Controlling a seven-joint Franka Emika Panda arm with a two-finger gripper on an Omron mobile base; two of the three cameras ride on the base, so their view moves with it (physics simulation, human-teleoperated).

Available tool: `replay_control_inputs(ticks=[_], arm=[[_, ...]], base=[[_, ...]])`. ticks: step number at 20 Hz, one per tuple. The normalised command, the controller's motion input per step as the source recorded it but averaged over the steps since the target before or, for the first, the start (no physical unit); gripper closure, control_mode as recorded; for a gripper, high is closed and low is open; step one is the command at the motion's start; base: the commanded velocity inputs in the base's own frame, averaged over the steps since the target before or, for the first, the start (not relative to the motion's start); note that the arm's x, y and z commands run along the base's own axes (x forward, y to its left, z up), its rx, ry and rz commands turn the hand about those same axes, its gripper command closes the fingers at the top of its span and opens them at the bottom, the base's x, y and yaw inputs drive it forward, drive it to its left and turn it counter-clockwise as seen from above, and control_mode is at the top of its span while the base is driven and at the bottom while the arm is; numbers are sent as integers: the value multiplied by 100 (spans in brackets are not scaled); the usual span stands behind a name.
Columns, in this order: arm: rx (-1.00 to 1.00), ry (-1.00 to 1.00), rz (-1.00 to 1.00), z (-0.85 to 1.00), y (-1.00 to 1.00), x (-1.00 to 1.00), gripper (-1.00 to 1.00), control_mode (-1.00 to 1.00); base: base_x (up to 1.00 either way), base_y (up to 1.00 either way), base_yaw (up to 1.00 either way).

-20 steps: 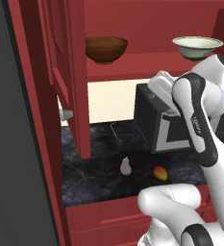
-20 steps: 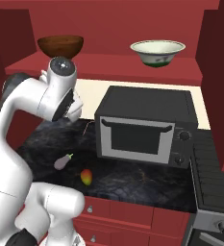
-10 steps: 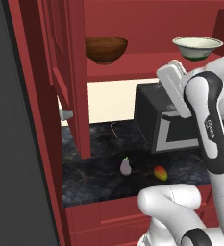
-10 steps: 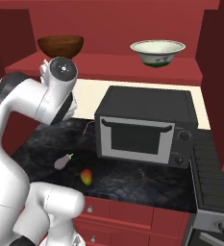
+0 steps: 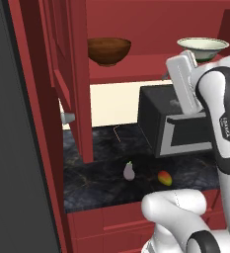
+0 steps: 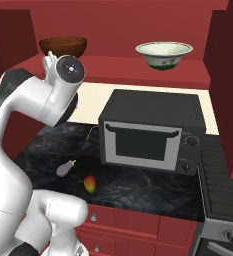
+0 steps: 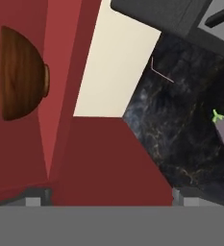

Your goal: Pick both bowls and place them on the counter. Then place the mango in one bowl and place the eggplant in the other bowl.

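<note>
**Operator:** Report the state of the end effector.

**Technician:** In the hand view you see the end effector [image 7: 108,196] with its two finger tips spread wide apart at the bottom edge. Nothing sits between them. The arm [image 5: 220,113] is raised in front of the microwave [image 6: 150,132], at about shelf height.

**Operator:** Where do you locate the bowls?

**Technician:** You find both on the red shelf [image 6: 138,75] above the bench [image 6: 138,185]. The dark brown wooden bowl [image 5: 109,51] stands upright toward the left end. The cream-white bowl [image 6: 163,54] with the green band near its foot stands upright toward the right end, above the microwave. The two are well apart. In the hand view the wooden bowl appears at the left, seen on its side because the camera is rolled.

**Operator:** And the produce?

**Technician:** You see the eggplant [image 5: 129,171] and the mango [image 5: 164,178] lying on the dark marble bench, in front of the microwave and to its left. They are near each other but not touching, the eggplant to the left of the mango. A red cabinet door [image 5: 69,74] stands open at the left of the bench.
</note>
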Motion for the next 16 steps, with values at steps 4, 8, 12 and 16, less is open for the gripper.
replay_control_inputs(ticks=[4, 8, 12, 16], arm=[[4, 0, -5, 31, 11, 9, -100, -100], [0, 0, -3, 21, 2, 25, -100, -100], [0, -1, -4, 17, 7, 35, -100, -100], [3, 0, -1, 25, 6, 38, -100, -100]], base=[[0, 0, 0], [0, 0, 0], [0, 0, 0], [0, 0, 0]])
